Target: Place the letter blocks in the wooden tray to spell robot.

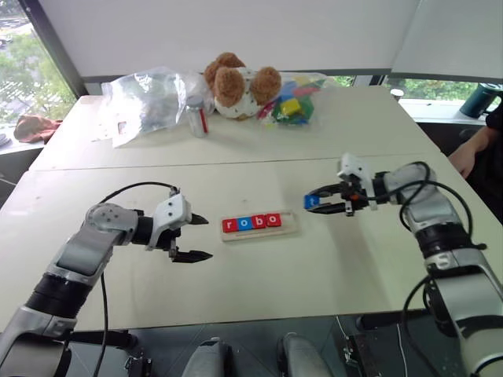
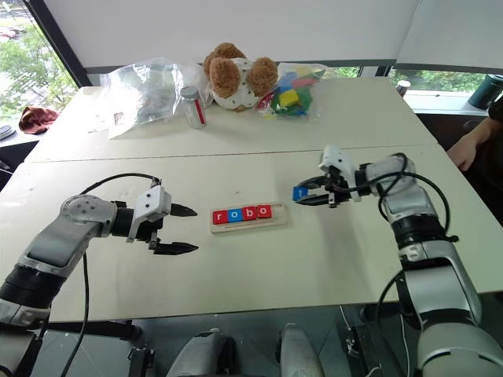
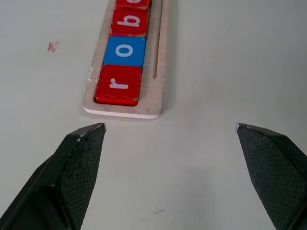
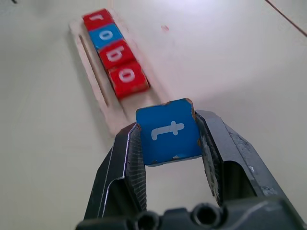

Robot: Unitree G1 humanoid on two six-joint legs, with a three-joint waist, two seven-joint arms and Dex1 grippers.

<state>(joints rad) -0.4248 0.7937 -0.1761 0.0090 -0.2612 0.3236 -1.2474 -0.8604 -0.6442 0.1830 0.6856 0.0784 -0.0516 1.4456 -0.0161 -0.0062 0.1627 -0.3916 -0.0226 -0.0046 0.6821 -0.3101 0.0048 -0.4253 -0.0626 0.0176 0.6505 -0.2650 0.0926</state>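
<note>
On the desk, near its middle: the wooden tray lies flat, long side running left to right.
Tray contents: 4 letter blocks sit in a row touching one another, reading r, o, b, o from the robot's left: red r, blue o, red b, red o.
Tray free slot: bare wood at the tray's right end, just past the last red o.
Blue t block: held off the desk, between the 2 black jaws of the right gripper, its lettered face up toward the wrist camera.
Right jaws: closed on the t block, 1 finger pressing each of 2 opposite edges; the block sits at the fingertips.
T block relative to tray: just beside the tray's right end, above desk level, not touching the tray.
Left gripper: hovers over the desk near the tray's left end, pointing toward it.
Left jaws: wide open, holding nothing; the r end of the tray lies ahead of the 2 fingertips, beyond the gap and not between them.
Far side of the desk: a teddy bear, a clear plastic bag, and a bag of multicoloured toy blocks, all well apart from the tray.
</note>
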